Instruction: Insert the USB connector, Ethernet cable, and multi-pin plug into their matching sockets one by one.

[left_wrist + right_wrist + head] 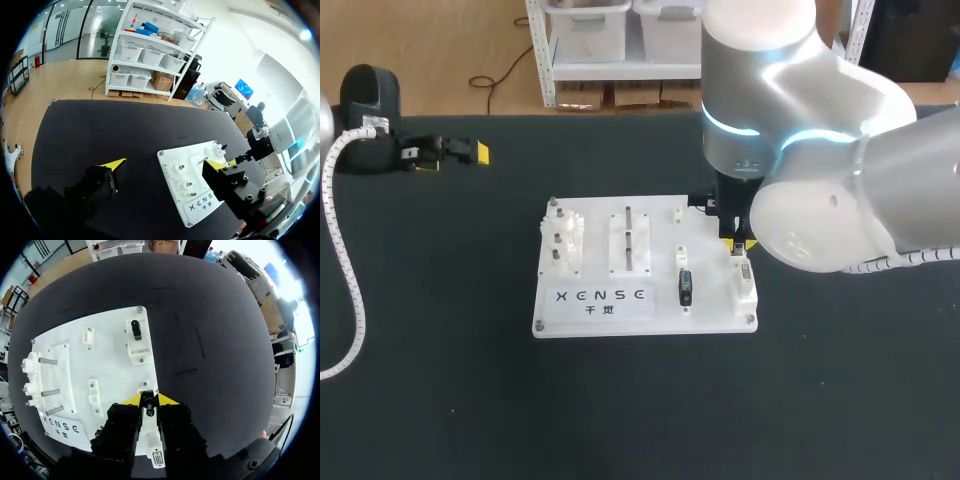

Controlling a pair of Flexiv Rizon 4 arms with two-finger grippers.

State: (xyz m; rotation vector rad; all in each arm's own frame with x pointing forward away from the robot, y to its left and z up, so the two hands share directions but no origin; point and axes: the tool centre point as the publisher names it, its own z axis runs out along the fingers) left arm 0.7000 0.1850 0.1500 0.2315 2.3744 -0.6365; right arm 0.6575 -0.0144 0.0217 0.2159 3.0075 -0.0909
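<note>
The white socket board (655, 215) lies mid-table. A black USB connector (685, 286) (136, 329) stands in its white holder near the board's middle right. My right gripper (740, 243) (149, 400) hangs over the board's right edge, shut on a small black plug (148, 405). Under that gripper a white block carries the multi-pin socket (744, 271) (157, 458). My left gripper (450, 158) (165, 164) stays far off at the table's back left, open and holding nothing. The board (200, 155) lies ahead of it.
White gears on pegs (563, 240) (40, 375) stand on the board's left part, with three upright pins (629, 235) beside them. A white ribbed cable (345, 260) from my left arm loops over the table's left side.
</note>
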